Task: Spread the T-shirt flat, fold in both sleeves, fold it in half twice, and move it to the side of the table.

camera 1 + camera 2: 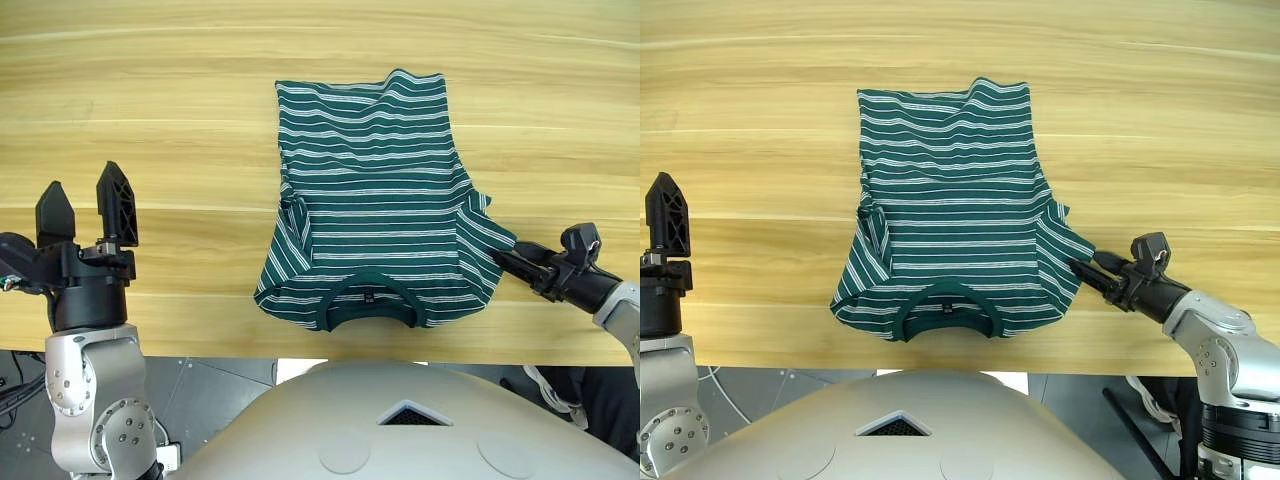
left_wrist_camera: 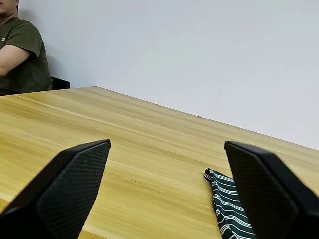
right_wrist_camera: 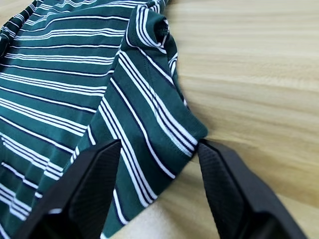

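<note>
A dark green T-shirt (image 1: 375,200) with white stripes lies on the wooden table (image 1: 150,100), collar toward me and hem at the far side. Only the left sleeve looks tucked in along its side. My right gripper (image 1: 505,255) is low over the table at the shirt's near right sleeve. In the right wrist view it (image 3: 157,149) is open, with the sleeve hem (image 3: 169,134) lying between its fingers. My left gripper (image 1: 82,185) stands open and empty, raised near the table's front edge, well left of the shirt; the shirt's corner (image 2: 227,199) lies beyond its fingers.
Bare wood surrounds the shirt on the left, right and far side. The table's front edge (image 1: 200,355) runs just below the collar.
</note>
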